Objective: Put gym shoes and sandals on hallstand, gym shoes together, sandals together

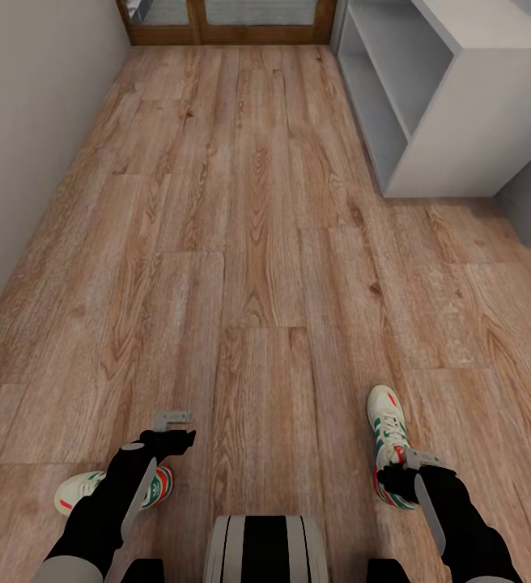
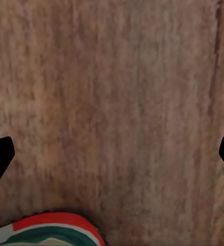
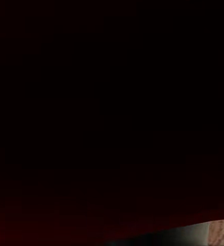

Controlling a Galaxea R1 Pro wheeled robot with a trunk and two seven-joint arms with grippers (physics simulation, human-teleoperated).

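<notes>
Two cream-white gym shoes with green stripes lie on the wood-plank corridor floor (image 1: 249, 243) near my base. The left gym shoe (image 1: 78, 491) lies sideways, partly under my left arm, and its red-orange heel (image 2: 55, 229) is visible in the left wrist view. My left gripper (image 1: 172, 433) hovers just beyond that heel, open, with bare floor between its fingertips (image 2: 0, 154). The right gym shoe (image 1: 388, 429) points away from me. My right gripper (image 1: 407, 468) sits on its heel end, and the right wrist view is almost black. The sandals are out of view. The pale grey hallstand (image 1: 460, 121) stands at the far right.
A grey wall (image 1: 23, 121) runs along the left side. A wood-framed door (image 1: 225, 20) closes the corridor's far end. Open floor stretches between me and the hallstand. My striped base (image 1: 265, 551) shows at the bottom centre.
</notes>
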